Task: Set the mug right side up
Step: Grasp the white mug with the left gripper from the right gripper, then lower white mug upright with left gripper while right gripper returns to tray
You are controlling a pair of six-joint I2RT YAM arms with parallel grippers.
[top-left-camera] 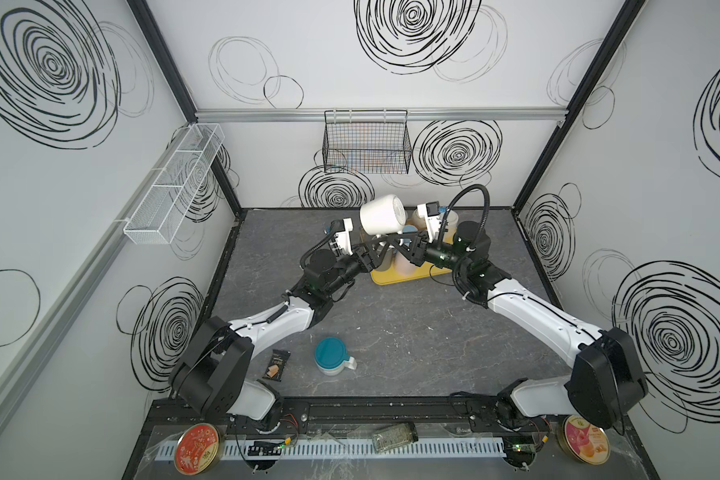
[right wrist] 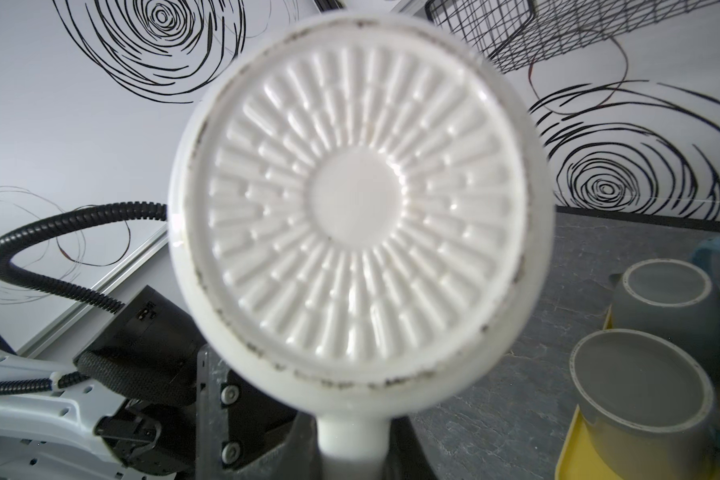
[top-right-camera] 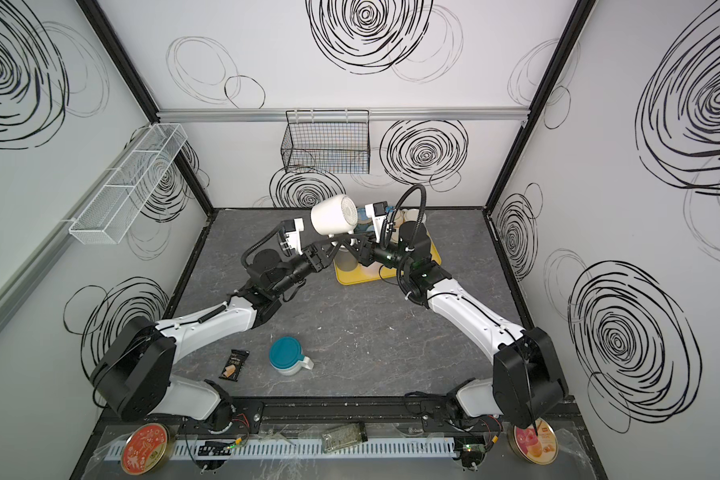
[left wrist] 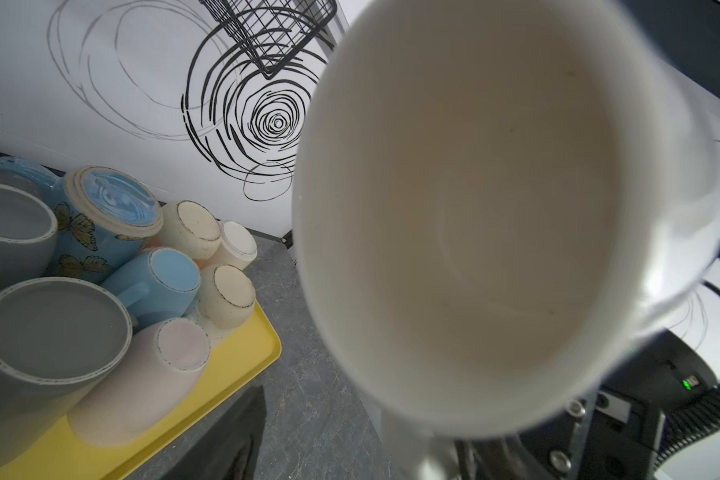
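Observation:
A white mug [top-left-camera: 381,218] [top-right-camera: 332,216] hangs in the air on its side above the near end of the tray. Its open mouth [left wrist: 474,208] faces my left wrist camera, and its ribbed base [right wrist: 358,208] faces my right wrist camera. The handle [right wrist: 352,436] points down, and my right gripper [top-left-camera: 400,240] [top-right-camera: 352,241] [right wrist: 352,455] is shut on it. My left gripper [top-left-camera: 385,246] [top-right-camera: 336,243] sits just under the mug's mouth end with jaws apart. One finger [left wrist: 233,436] stands well clear of the handle; the mug hides the other.
A yellow tray [top-left-camera: 385,278] [left wrist: 233,365] at the back holds several upside-down mugs in grey, blue, pink and cream. A teal-topped cup [top-left-camera: 331,355] and a dark snack packet [top-left-camera: 276,365] lie near the front. A black wire basket [top-left-camera: 366,143] hangs on the back wall.

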